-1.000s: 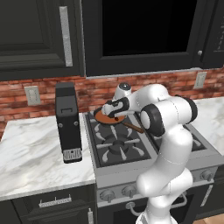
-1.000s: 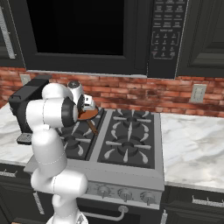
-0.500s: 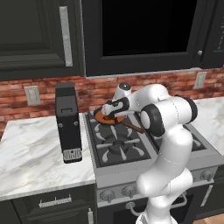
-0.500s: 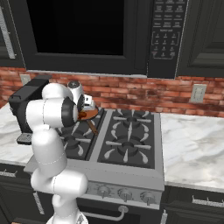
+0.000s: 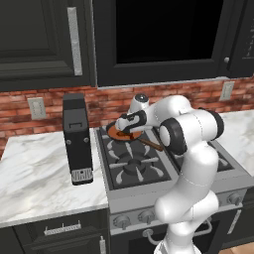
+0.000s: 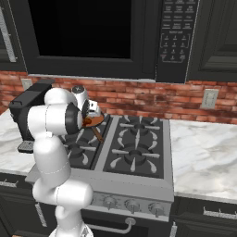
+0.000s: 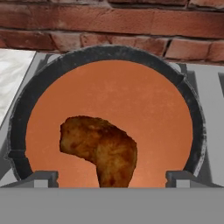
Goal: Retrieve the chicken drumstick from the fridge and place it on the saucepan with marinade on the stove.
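Chicken drumstick (image 7: 101,151) lower end cut off; saucepan with marinade (image 5: 120,132) half hidden by hand.

Saucepan with marinade (image 5: 125,133) on stove (image 5: 144,168), rear left burner, just before brick wall (image 5: 49,101). Chicken drumstick (image 7: 101,151) in saucepan, on sauce. Coffee machine (image 5: 77,139) on counter (image 5: 39,173), left of stove. Microwave (image 6: 92,32) above stove.

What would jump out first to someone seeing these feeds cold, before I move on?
The chicken drumstick lying in the orange-brown sauce of the saucepan with marinade, seen close up in the hand view between the open gripper tips. In the base views, the white arm bends over the back left burner of the stove, with brick wall behind. A tall black appliance stands on the marble counter to the left of the stove.
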